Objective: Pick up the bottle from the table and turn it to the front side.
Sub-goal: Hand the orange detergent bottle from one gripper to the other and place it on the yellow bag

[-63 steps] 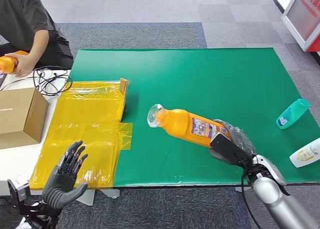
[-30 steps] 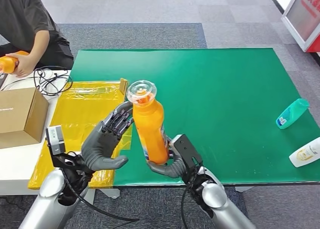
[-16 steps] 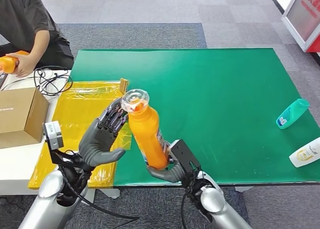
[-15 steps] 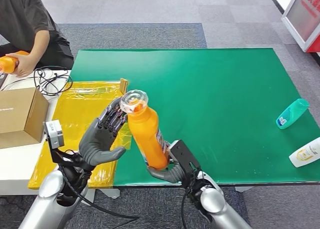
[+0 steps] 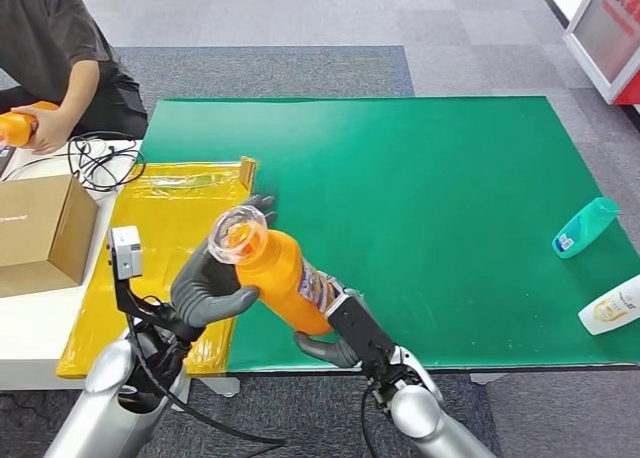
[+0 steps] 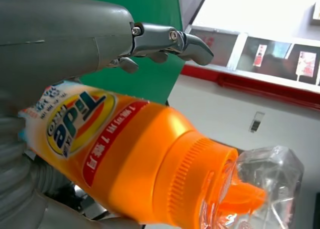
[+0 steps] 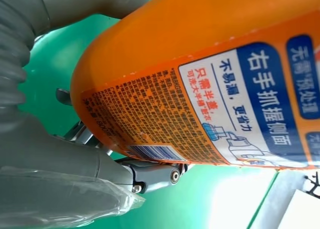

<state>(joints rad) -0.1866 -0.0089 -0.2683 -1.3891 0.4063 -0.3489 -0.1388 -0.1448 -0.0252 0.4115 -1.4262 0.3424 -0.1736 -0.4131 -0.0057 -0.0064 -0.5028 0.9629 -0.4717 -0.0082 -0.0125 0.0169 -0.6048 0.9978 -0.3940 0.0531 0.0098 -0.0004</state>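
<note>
My open left hand point(image 5: 205, 288) is at the neck end of the orange plastic bottle with a clear cap point(image 5: 272, 268), while my right hand point(image 5: 332, 343) cups its base above the green bench point(image 5: 453, 178). Left wrist view: thumb and fingers point(image 6: 166, 39) stay open round the labelled body. Right wrist view: my fingers point(image 7: 151, 174) hold the base.

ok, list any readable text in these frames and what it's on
"Tide": upside-down logo on the orange bottle, left wrist view.
"右手抓握侧面": blue panel of its back label, right wrist view.
"不易漏, 更省力": same back label.
Too small or blurred: the back label's fine print and barcode digits, the red sign, white bottle, teal bottle, cardboard box.
</note>
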